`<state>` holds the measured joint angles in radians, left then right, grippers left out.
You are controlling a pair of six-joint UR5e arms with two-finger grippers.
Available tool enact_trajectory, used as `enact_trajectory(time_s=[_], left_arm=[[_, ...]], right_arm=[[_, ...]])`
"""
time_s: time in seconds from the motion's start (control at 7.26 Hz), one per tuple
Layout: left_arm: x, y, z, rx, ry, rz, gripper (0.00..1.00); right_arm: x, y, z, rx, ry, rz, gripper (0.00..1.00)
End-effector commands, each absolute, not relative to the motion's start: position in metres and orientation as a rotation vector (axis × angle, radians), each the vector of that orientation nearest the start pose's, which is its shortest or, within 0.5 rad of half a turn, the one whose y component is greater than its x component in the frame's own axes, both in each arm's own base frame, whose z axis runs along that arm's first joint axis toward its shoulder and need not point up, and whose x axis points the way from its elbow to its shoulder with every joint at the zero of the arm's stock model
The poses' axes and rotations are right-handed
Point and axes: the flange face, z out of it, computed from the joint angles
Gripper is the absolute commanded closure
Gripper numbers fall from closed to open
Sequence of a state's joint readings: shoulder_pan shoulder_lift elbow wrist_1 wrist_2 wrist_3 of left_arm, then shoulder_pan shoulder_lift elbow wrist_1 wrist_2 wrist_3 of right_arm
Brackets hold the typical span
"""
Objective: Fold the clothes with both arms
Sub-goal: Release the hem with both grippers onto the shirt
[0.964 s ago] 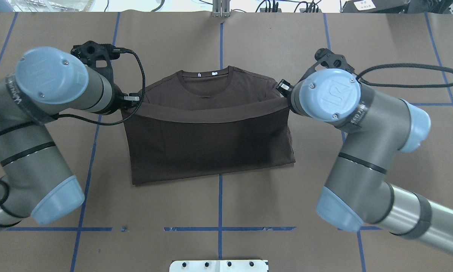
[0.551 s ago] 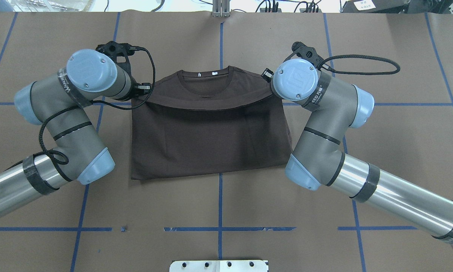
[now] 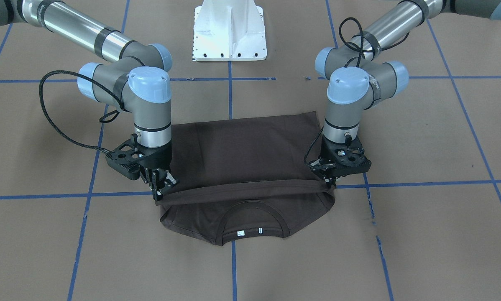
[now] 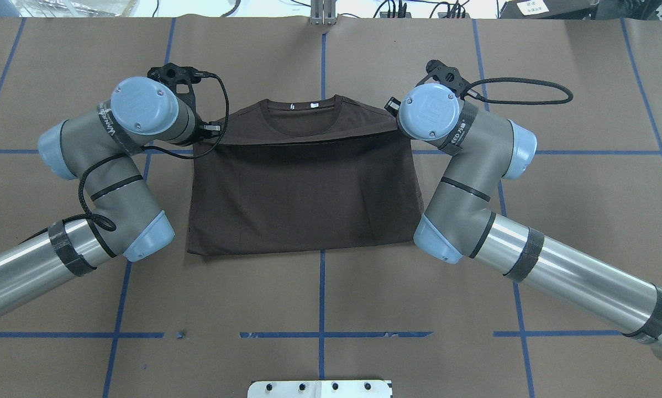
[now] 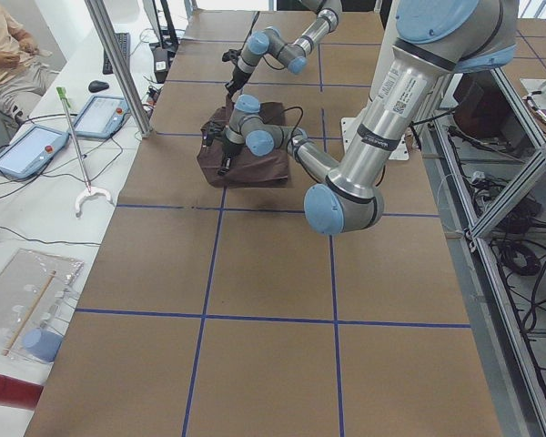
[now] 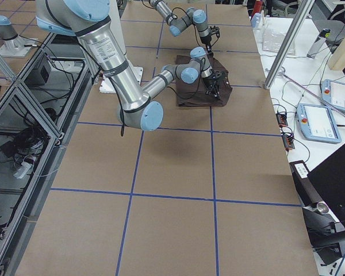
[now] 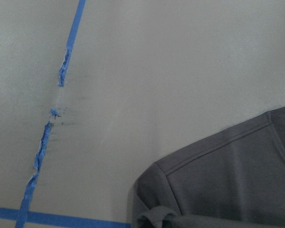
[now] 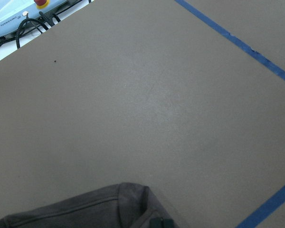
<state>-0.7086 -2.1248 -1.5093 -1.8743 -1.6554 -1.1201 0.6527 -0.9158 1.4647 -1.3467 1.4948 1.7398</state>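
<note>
Overhead exterior: the dark brown T-shirt (image 4: 303,193) lies flat on the worktop (image 4: 320,293) with its lower half doubled up over the chest. The hem edge (image 4: 303,137) crosses just short of the collar (image 4: 300,106), on the robot's side of it.
Left hand (image 3: 331,180): down low at the hem's end on the left-arm side of the collar, clenched on the cloth corner.
Right hand (image 3: 160,190): mirrored on the other side of the collar, also clamped on its hem corner, with the cloth drawn fairly straight between the two.
Key relation: the collar lies straight ahead of both hands, away from the robot. The hem's long axis runs side to side, across that line of travel.
Who's nearer: almost level, though the right hand's end looks a touch closer to the collar than the left's.
Collar: uncovered, with its white neck tags (image 3: 241,233) showing at the far rim.
Step in hand: by my reading, this is the laying-down of the bottom-to-top fold, close to the release point.
Next move: it calls for both ends to settle evenly beside the collar before either hand lets go.
Risk: uneven ends would leave a slanted fold, and a corner could drag back with a lifting hand.
Wrist views: these show a shoulder seam and bare worktop, plus a device with a red button and cables in the right one, with fingertips just in shot at the bottom edge.
</note>
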Motion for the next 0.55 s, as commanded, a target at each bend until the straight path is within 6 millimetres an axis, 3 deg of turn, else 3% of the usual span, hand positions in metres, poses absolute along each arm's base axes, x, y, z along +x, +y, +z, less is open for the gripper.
enact_trajectory(time_s=[0.0,0.14,0.28,0.41], left_arm=[[0.448,-0.553,0.335,0.448,0.734,-0.085,0.0],[0.433,-0.539,0.333,0.459,0.754,-0.076,0.0],[0.417,-0.519,0.328,0.475,0.782,-0.066,0.0],[0.405,-0.492,0.336,0.434,0.825,-0.045,0.0]], right_arm=[[-0.483,-0.568,0.296,0.312,-0.726,0.648,0.0],[-0.467,-0.576,0.298,0.261,-0.75,0.572,0.0],[-0.456,-0.572,0.295,0.26,-0.767,0.519,0.0],[-0.449,-0.566,0.297,0.261,-0.773,0.515,0.0]])
